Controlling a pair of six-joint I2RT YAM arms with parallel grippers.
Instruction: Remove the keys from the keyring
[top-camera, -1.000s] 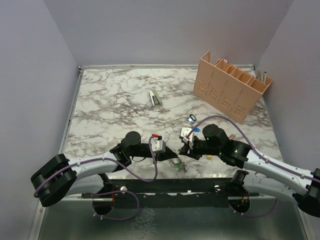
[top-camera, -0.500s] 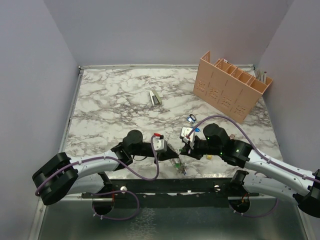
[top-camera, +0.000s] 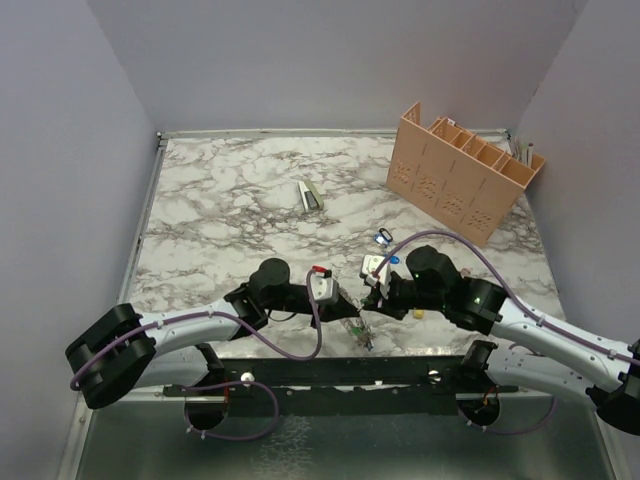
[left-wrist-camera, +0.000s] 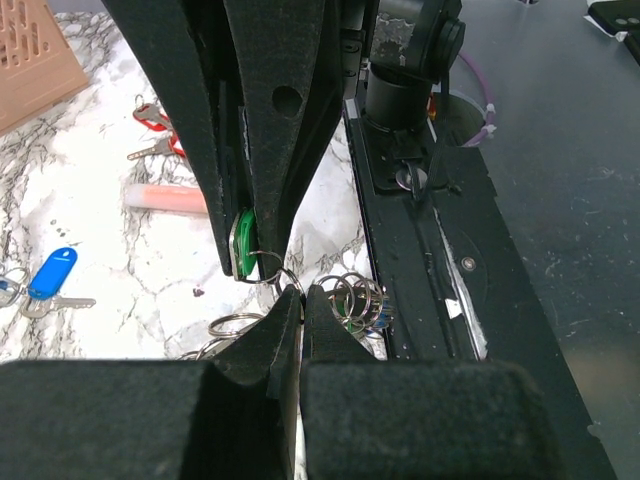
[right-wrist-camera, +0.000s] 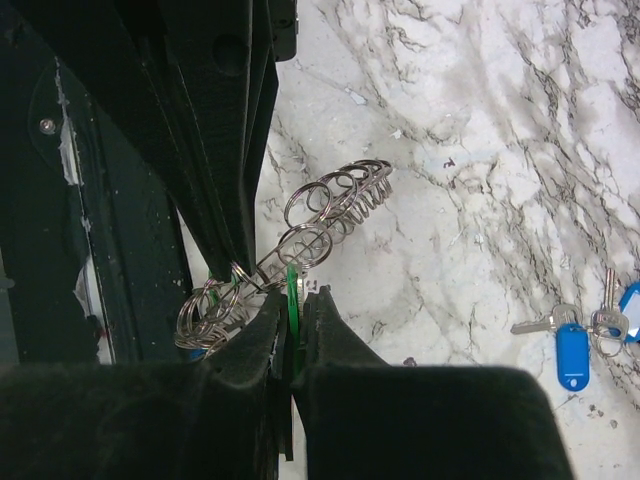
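Grey walls (top-camera: 300, 60) close 3 sides of the marble table (top-camera: 220, 230), and most of that marble lies bare toward the far and left sides. My 2 pincers meet tip to tip right at the near edge, just beside the black rail (top-camera: 330, 373), so there is little room on that side. My left pincer (left-wrist-camera: 302, 300) is clenched on a wire loop of the keyring (right-wrist-camera: 335, 205), whose coil stretches out over the marble close to the rail. My right pincer (right-wrist-camera: 293, 305) is clenched on the green key (right-wrist-camera: 292, 285), which stands on edge between the tips and touches the coil. A blue key (right-wrist-camera: 572, 348) lies loose, apart from the coil, toward the middle. Keys with red tags (left-wrist-camera: 152, 112) and a pink tube (left-wrist-camera: 165, 197) lie near my right arm. The rack (top-camera: 465, 170) fills the far right corner. A small pale object (top-camera: 311, 195) sits mid-table, well apart from my arms.
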